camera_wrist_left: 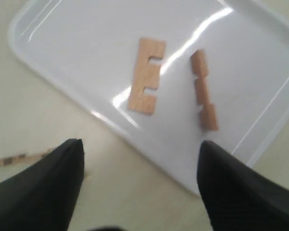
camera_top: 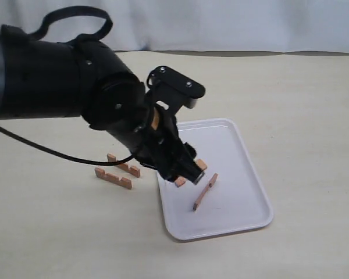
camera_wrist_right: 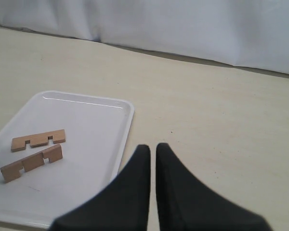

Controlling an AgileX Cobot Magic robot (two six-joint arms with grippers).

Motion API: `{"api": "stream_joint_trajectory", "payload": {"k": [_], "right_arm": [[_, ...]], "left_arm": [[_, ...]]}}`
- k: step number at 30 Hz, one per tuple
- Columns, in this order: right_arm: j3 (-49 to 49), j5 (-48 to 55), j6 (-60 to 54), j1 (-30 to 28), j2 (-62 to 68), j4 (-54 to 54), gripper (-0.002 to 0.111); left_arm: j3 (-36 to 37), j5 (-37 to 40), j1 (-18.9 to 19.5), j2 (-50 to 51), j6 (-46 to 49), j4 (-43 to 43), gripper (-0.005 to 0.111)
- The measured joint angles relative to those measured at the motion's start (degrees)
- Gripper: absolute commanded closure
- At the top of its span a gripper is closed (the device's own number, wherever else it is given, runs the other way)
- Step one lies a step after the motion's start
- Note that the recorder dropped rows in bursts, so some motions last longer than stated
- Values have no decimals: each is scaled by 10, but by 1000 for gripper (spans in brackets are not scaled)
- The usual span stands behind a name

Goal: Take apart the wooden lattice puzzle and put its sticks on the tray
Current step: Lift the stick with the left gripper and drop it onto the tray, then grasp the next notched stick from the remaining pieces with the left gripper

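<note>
The wooden lattice puzzle is not in one piece; its sticks lie separate. Two notched sticks lie on the white tray [camera_top: 238, 192]: one [camera_top: 205, 190] in the open, the other [camera_top: 200, 164] partly hidden under my left gripper [camera_top: 189, 174]. The left wrist view shows one stick [camera_wrist_left: 147, 76] [camera_wrist_left: 204, 90] flat on the tray [camera_wrist_left: 86, 43] and the other on its edge. My left gripper [camera_wrist_left: 140, 144] hangs open over the tray's left side with nothing between its fingers. Two more sticks [camera_top: 123, 165] [camera_top: 113, 178] rest on the table left of the tray. My right gripper [camera_wrist_right: 152, 149] is shut and empty beside the tray [camera_wrist_right: 86, 103].
The beige table [camera_top: 291, 104] spreads all round the tray, with a white curtain [camera_top: 221, 23] along its far edge. My bulky left arm [camera_top: 64, 87] and its black cable [camera_top: 46, 152] reach over the table above the two loose sticks.
</note>
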Motion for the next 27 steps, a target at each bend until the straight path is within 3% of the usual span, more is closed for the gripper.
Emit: {"api": "stream_joint_trajectory", "payload": {"k": [5, 13, 17, 23, 27], "right_arm": [[0, 0, 0, 0, 0, 0, 104], [0, 0, 0, 0, 0, 0, 104], [0, 0, 0, 0, 0, 0, 104], [0, 0, 0, 0, 0, 0, 104], [0, 0, 0, 0, 0, 0, 104]], "left_arm": [[88, -11, 46, -27, -4, 16, 44], [232, -151, 144, -101, -21, 6, 44], [262, -193, 152, -98, -22, 7, 43], [264, -230, 152, -74, -22, 13, 21], [264, -260, 152, -59, -22, 14, 19]]}}
